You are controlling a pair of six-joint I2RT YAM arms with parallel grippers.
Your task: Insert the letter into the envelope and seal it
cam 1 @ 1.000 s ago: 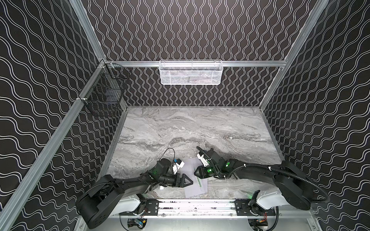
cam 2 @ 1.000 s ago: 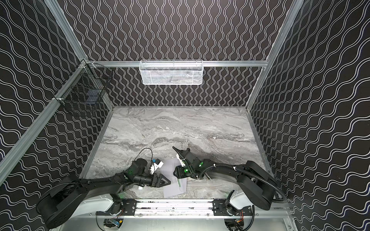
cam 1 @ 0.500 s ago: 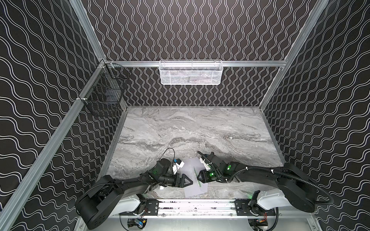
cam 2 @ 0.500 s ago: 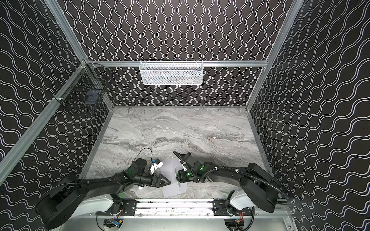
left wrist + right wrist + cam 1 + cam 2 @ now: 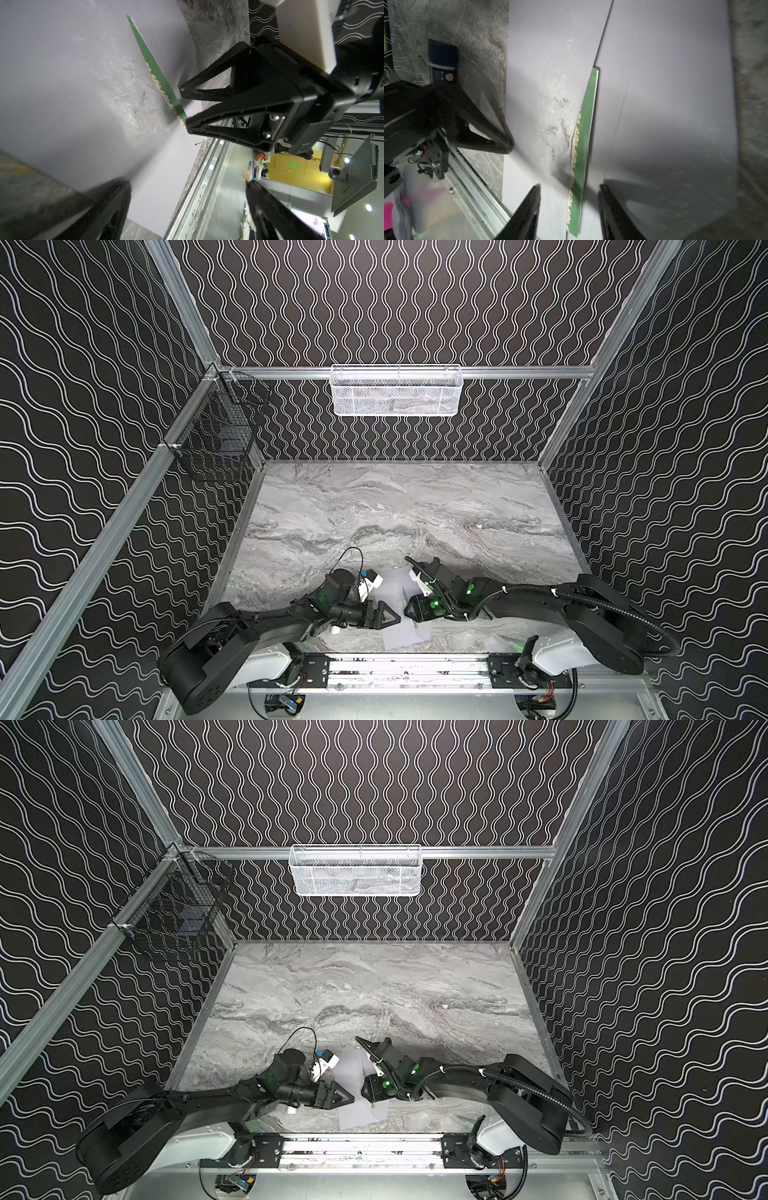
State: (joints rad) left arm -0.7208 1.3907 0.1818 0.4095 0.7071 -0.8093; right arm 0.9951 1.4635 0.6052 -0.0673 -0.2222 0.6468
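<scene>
Most of the letter (image 5: 583,145) is hidden by the envelope (image 5: 664,104); only a narrow green strip shows. In both top views the left gripper (image 5: 392,617) and the right gripper (image 5: 407,610) cover its middle part. In the left wrist view the left gripper's fingers (image 5: 108,207) are blurred and cut by the picture edge.

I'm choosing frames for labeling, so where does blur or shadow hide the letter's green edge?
Left wrist view: the letter edge is sharp, the left claw blurred up close. Right wrist view: edge clear too, dark shadow across the envelope. In both top views: both tiny, partly covered.
</scene>
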